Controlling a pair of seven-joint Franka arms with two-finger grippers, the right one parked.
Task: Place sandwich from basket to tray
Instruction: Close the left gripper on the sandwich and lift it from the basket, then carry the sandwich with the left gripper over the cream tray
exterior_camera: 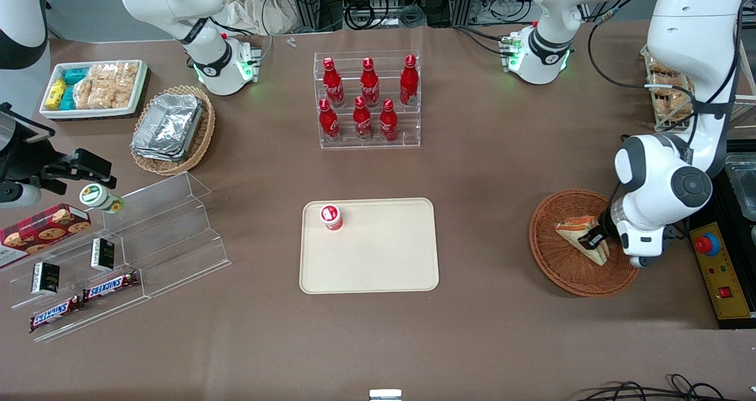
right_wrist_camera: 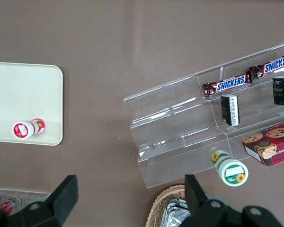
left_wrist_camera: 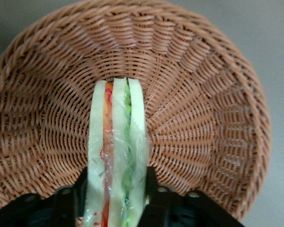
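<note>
The wrapped triangular sandwich (exterior_camera: 582,234) lies in the round reddish-brown wicker basket (exterior_camera: 555,259) toward the working arm's end of the table. My left gripper (exterior_camera: 598,237) is down in the basket, shut on the sandwich at its wide end. In the left wrist view the sandwich (left_wrist_camera: 116,151) stands edge-up between the two black fingers (left_wrist_camera: 151,189), its green, orange and white layers showing, over the basket's weave (left_wrist_camera: 203,118). The cream tray (exterior_camera: 378,265) lies at the table's middle, in front of the bottle rack; it also shows in the right wrist view (right_wrist_camera: 19,94).
A small red-and-white cup (exterior_camera: 331,217) stands on the tray's corner. A clear rack of red bottles (exterior_camera: 367,100) stands farther from the camera than the tray. A yellow-black control box (exterior_camera: 720,277) lies beside the basket. An acrylic snack shelf (exterior_camera: 118,253) and an oval foil-container basket (exterior_camera: 172,129) are toward the parked arm's end.
</note>
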